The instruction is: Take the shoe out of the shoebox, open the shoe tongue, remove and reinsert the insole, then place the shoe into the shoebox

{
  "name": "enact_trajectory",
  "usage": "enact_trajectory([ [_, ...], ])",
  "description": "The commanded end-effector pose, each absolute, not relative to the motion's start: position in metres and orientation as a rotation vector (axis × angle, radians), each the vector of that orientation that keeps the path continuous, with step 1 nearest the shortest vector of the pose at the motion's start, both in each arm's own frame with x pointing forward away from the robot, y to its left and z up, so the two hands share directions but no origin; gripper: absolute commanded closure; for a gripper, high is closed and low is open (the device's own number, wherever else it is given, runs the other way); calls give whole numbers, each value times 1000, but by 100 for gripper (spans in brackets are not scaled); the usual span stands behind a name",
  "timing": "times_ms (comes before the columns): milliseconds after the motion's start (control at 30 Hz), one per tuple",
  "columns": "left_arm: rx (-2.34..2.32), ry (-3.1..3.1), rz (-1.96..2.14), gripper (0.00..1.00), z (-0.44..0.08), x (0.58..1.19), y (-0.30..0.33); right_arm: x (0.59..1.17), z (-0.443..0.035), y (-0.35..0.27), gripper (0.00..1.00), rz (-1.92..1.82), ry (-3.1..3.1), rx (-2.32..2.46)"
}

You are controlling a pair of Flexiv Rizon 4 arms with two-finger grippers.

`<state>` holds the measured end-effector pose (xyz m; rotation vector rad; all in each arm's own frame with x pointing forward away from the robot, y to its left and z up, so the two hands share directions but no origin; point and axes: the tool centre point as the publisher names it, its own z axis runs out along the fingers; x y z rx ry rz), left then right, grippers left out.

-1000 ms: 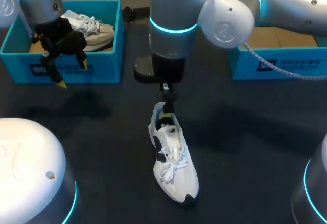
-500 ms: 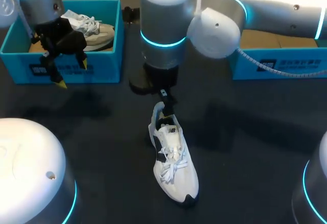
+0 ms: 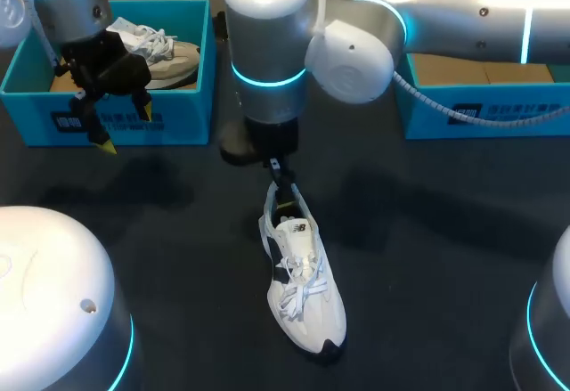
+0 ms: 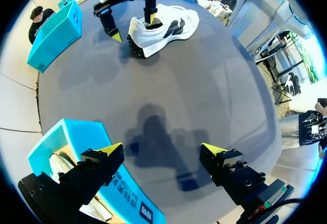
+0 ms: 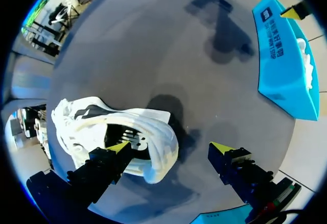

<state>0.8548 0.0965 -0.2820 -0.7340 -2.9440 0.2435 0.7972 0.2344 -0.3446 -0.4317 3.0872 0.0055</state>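
Dark table (image 3: 178,231): blue shoebox (image 3: 191,110) holds a sneaker (image 3: 174,57); left gripper (image 4: 162,149), right gripper (image 5: 169,150) both spread.

Dark table (image 3: 427,257): white shoe (image 3: 307,297), left shoebox (image 3: 183,110), right shoebox (image 3: 543,110).

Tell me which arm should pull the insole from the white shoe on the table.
Right, most likely: the right gripper is open astride the shoe heel, one finger inside its opening. The left gripper hovers by the blue shoebox.

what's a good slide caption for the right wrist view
Open jaws straddle the heel of the white sneaker, one tip inside it, one outside; blue shoebox beyond on the dark table.
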Motion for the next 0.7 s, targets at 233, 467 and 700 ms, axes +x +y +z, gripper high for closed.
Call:
enact_trajectory([
  [233,-736,-2945,243,0,-282,854,97,799,-365,230,0,12,3090,-394],
  [467,-736,-2945,243,0,-282,854,97,802,-375,231,0,5,3101,-366],
  [700,-736,-2945,243,0,-282,854,97,810,-390,234,0,-25,3128,-338],
])
